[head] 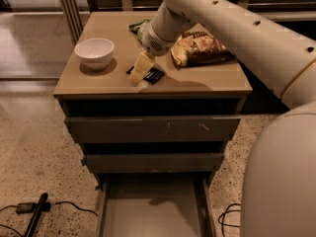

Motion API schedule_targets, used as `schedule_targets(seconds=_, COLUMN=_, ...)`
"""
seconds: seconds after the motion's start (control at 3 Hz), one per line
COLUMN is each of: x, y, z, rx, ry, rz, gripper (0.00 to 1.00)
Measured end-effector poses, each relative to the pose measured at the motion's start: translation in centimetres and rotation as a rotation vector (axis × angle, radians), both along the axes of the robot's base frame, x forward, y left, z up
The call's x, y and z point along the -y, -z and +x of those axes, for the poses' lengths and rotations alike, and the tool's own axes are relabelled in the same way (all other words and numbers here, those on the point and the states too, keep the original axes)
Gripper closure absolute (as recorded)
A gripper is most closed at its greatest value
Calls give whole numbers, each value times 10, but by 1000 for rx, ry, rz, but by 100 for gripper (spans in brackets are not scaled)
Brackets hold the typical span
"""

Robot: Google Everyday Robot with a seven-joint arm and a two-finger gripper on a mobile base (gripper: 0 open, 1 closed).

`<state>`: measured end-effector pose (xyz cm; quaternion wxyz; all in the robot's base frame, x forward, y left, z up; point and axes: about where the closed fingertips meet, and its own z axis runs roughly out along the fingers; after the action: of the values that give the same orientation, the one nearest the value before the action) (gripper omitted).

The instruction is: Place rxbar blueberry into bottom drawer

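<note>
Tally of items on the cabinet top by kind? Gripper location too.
Bowls: 1, the white bowl
Snack bags: 2, the green bag and the yellow-brown bag
Snack bars: 1, the rxbar blueberry
Total: 4
The gripper is low over the rxbar blueberry.

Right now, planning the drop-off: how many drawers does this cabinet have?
3. Top drawer and middle drawer stacked under the cabinet top; bottom drawer pulled out at floor level. None look hidden. The end effector is at the rxbar blueberry on that top.
</note>
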<state>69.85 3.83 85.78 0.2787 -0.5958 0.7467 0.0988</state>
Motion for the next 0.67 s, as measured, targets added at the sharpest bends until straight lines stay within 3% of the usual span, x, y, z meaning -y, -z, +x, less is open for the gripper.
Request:
schedule_targets(seconds=0.33, x=-3, y=14, z=14, rx=-33, ry=31, rz=10, gripper=0)
schedule_targets(seconds=0.67, x=9, y=36, z=22, rx=-86, ry=109, rz=45, gripper=0)
